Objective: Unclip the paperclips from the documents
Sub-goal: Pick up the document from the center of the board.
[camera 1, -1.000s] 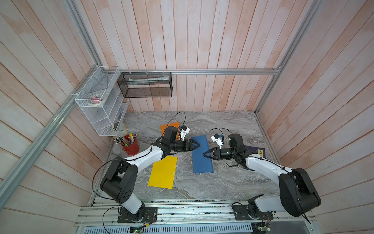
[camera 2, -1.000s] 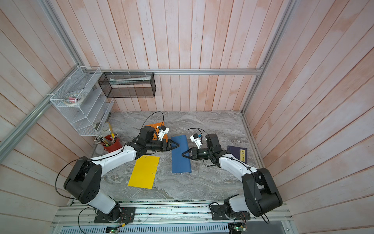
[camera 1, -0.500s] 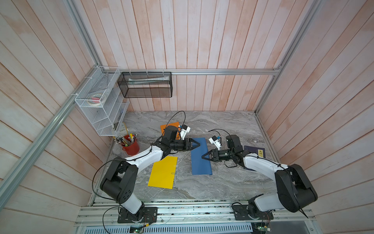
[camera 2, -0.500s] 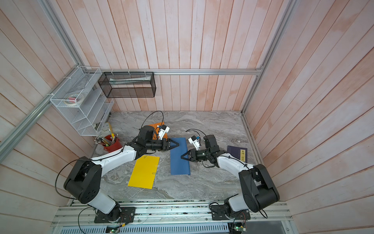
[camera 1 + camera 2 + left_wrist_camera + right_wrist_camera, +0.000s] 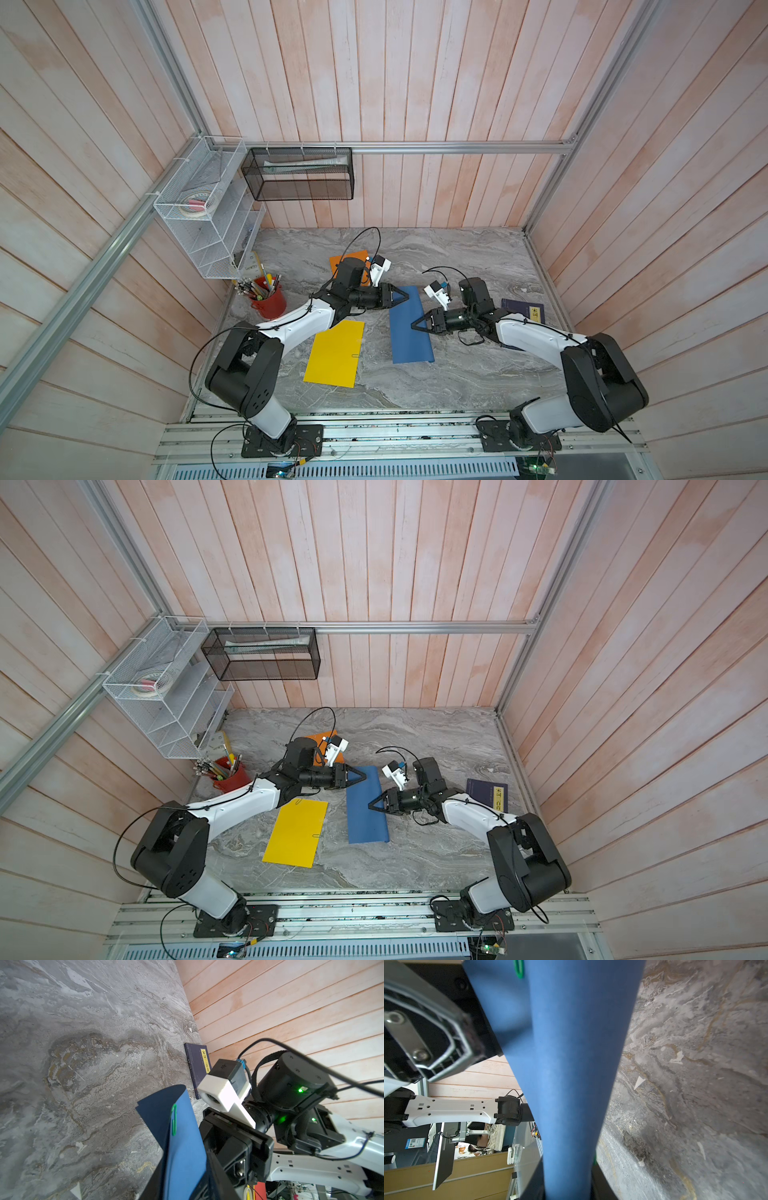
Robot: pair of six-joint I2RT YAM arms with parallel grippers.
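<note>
Fingers of the right gripper [image 5: 417,326] are clamped on one long edge of the blue sheet [image 5: 409,338]. In the right wrist view the paper rises from between them, bowed up off the table [image 5: 457,257]. Fingers of the left gripper [image 5: 402,295] straddle the sheet's far corner. Their tips are drawn close in both top views, but whether they truly pinch it cannot be told. Just past those tips, in the left wrist view, a green clip [image 5: 174,1120] sits hooked over the sheet's curled edge, not yet slid off. Beside the blue sheet, toward the left arm, a yellow sheet [image 5: 334,353] lies flat, with a small silver clip [image 5: 356,355] on the long edge facing the blue sheet. Farther back, an orange sheet [image 5: 351,258] lies mostly hidden under the left arm, and no clip on it can be made out. A navy book [image 5: 524,311] lies beside the right arm, apart from the work. Judged from this, no sheet is freed: the blue one is in hand with its clip on, and the yellow and orange wait.
</note>
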